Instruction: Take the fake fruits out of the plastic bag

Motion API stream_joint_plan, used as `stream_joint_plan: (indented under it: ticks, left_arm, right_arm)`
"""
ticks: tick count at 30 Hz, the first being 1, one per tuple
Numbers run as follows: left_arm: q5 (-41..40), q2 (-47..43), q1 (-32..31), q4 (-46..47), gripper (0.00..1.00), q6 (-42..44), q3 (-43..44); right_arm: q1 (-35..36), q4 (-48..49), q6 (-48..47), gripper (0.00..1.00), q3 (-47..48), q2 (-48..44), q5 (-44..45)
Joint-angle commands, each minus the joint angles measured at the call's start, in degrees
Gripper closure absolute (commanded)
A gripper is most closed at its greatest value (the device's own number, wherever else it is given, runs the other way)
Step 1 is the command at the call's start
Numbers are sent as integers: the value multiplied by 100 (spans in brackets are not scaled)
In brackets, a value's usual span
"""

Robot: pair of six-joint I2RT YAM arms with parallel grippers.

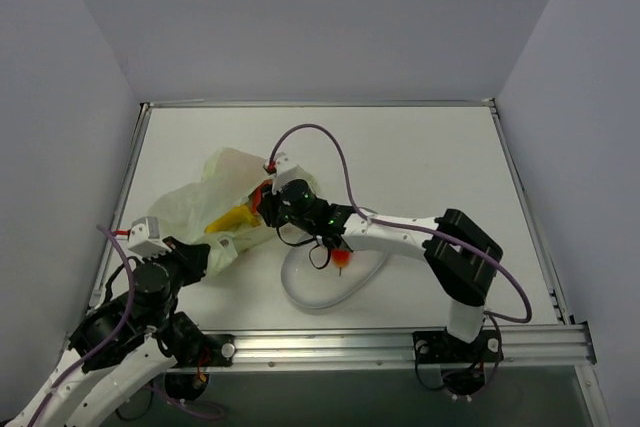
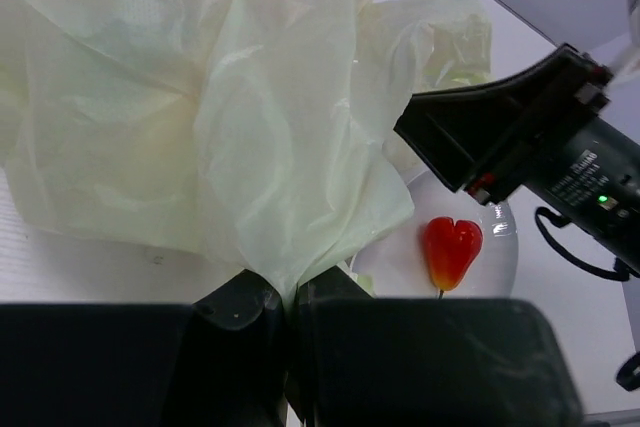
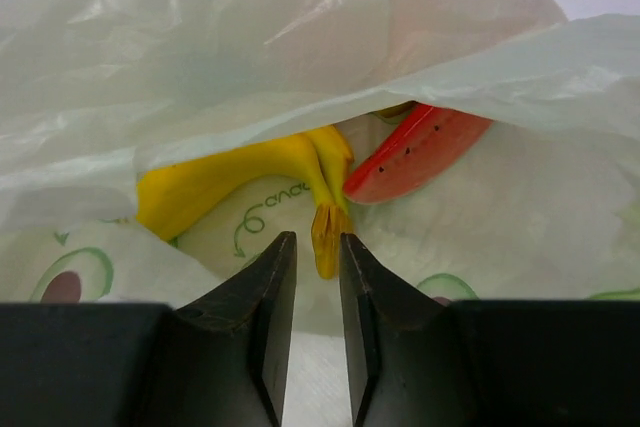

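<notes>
The pale yellow-green plastic bag [image 1: 190,202] lies crumpled at the table's left. My left gripper [image 2: 287,297] is shut on a fold of the plastic bag [image 2: 200,117] at its near edge. My right gripper [image 3: 318,247] reaches into the bag's [image 3: 300,37] mouth, its jaws slightly open and empty just short of the stem of the yellow banana [image 3: 230,182]. A red slice with dark seeds [image 3: 420,152] lies beside the banana. From above, the banana [image 1: 232,217] shows through the opening beside the right gripper [image 1: 262,205]. A red heart-shaped fruit [image 1: 343,259] rests on the white plate [image 1: 300,292].
The white oval plate [image 2: 500,247] sits just right of the bag, under the right forearm [image 1: 400,232]. The right arm's purple cable [image 1: 335,152] arcs over the table's middle. White walls close in the table on three sides.
</notes>
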Motion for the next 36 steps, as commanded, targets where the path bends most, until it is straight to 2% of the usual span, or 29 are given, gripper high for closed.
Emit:
stream_joint_plan:
  ticks: [1, 6, 10, 14, 18, 21, 22, 24, 25, 27, 28, 32, 36]
  left_arm:
    - [103, 62, 7, -250, 97, -272, 117]
    - [296, 105, 7, 101, 98, -369, -244]
    - [454, 272, 7, 742, 98, -176, -341]
    - [560, 448, 7, 849, 98, 0, -332]
    - [595, 405, 7, 797, 97, 18, -428]
    - [560, 291, 7, 709, 98, 44, -446]
    - [560, 273, 7, 691, 97, 44, -446]
    - [569, 246, 7, 673, 98, 53, -455]
    - [569, 255, 7, 682, 98, 53, -455]
    - [595, 272, 7, 708, 98, 53, -472]
    - [604, 281, 7, 761, 98, 53, -481]
    - [630, 351, 7, 849, 98, 53, -499]
    - [648, 422, 7, 902, 98, 62, -543]
  right_arm:
    - [3, 242, -118, 78, 594, 482, 110]
    - [-6, 366, 241, 62, 929, 1202, 1005]
    - [-41, 383, 453, 52, 1219, 1616, 1867]
    - [-128, 453, 734, 32, 1631, 2003, 2176]
    - [-129, 392, 954, 30, 1948, 2469, 2290]
    - [-111, 295, 1042, 39, 2019, 2627, 2483]
    - [-111, 278, 1060, 49, 1993, 2619, 2536]
    - [-111, 269, 1130, 58, 1862, 2523, 2589]
    - [-102, 269, 1130, 69, 1818, 2479, 2598]
    - [-94, 243, 1095, 76, 1747, 2347, 2624]
    - [-94, 208, 1095, 83, 1695, 2312, 2624]
    - [-94, 523, 1042, 93, 1370, 1856, 2502]
    - [-172, 1067, 1077, 95, 983, 1398, 1898]
